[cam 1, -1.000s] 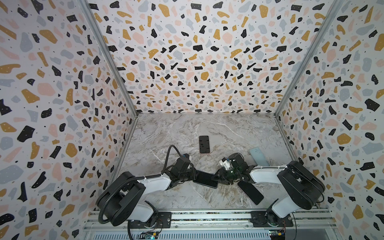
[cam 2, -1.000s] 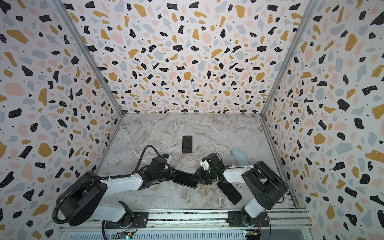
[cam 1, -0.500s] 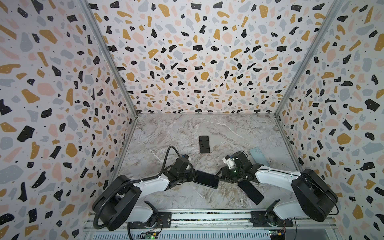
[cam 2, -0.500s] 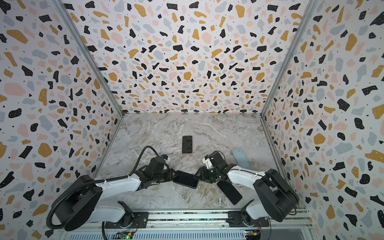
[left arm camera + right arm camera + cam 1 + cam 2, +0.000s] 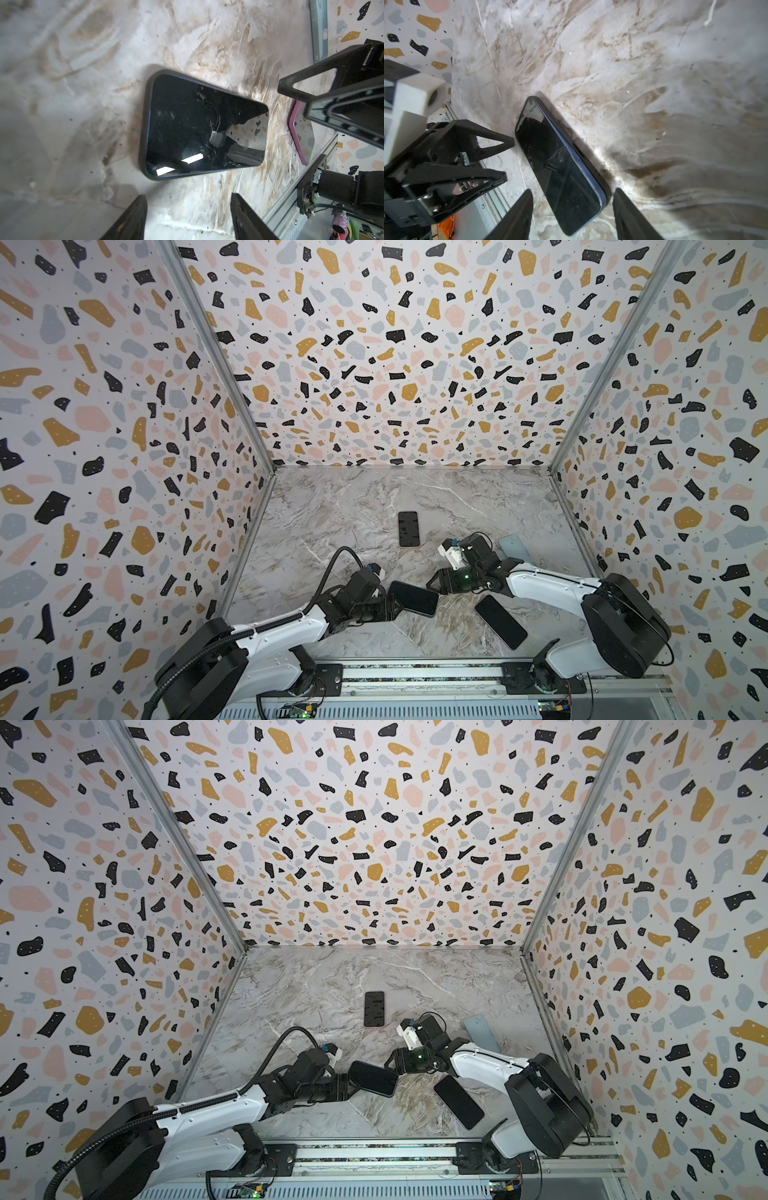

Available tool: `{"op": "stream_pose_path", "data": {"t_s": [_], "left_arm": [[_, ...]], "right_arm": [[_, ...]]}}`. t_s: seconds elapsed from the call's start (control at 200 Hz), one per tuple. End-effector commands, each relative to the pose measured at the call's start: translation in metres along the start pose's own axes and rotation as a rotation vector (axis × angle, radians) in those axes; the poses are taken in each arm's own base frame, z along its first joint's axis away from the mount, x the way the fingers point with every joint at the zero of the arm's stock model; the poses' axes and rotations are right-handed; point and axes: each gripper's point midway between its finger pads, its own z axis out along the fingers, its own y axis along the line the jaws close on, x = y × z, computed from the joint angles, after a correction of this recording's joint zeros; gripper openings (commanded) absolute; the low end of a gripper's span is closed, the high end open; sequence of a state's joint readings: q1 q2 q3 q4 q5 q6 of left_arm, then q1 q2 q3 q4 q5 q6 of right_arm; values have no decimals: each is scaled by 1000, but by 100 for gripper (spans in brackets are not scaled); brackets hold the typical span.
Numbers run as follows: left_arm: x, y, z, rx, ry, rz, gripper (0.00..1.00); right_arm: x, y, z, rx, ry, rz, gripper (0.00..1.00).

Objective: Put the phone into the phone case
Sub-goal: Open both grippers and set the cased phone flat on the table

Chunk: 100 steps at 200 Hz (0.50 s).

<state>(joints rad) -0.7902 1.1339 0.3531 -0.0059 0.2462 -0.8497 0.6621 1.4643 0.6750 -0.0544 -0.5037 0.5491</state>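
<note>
Black phone (image 5: 203, 128) seated in dark phone case (image 5: 145, 124) – flat, screen up, on marble bench (image 5: 353, 506) between both arms, left claw (image 5: 188, 195) spread, empty, just short of it, right claw (image 5: 573, 190) spread, fingers (image 5: 517, 218) flanking its end – not gripping

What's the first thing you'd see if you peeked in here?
The speckled walls pop first, covered in black, gold, pink and grey blobs. Then the left arm and right arm, white and black, point at each other near the front of the marble floor, with a dark phone lying between them.
</note>
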Motion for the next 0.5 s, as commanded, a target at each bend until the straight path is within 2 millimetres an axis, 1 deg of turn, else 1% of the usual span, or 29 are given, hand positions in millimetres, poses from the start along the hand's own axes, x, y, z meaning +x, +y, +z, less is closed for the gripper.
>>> {"op": "stream_pose_path", "data": {"t_s": [0.0, 0.085, 0.2, 0.3, 0.315, 0.345, 0.4, 0.47, 0.496], "left_arm": [[7, 1, 2, 12, 11, -48, 65], [5, -3, 5, 22, 11, -43, 64], [3, -2, 7, 7, 12, -28, 63], [-3, -3, 8, -12, -2, -29, 62], [-4, -2, 8, -17, -4, -3, 62], [-5, -2, 8, -24, -10, 5, 62], [-9, 5, 8, -61, -21, 4, 61], [-10, 14, 6, -86, -35, -21, 60], [-10, 16, 5, -81, -42, -33, 59]], "right_arm": [[0, 4, 1, -4, 15, -65, 64], [3, 2, 4, -13, 29, -67, 64], [9, 2, 8, -23, 50, -72, 64], [12, 2, 8, -21, 52, -70, 60], [12, 3, 8, -20, 52, -71, 60], [13, 3, 7, -17, 50, -70, 59], [14, 0, 3, 16, 46, -56, 58], [18, -10, -6, 100, 31, -3, 55], [19, -16, -12, 142, 14, 32, 56]]}}
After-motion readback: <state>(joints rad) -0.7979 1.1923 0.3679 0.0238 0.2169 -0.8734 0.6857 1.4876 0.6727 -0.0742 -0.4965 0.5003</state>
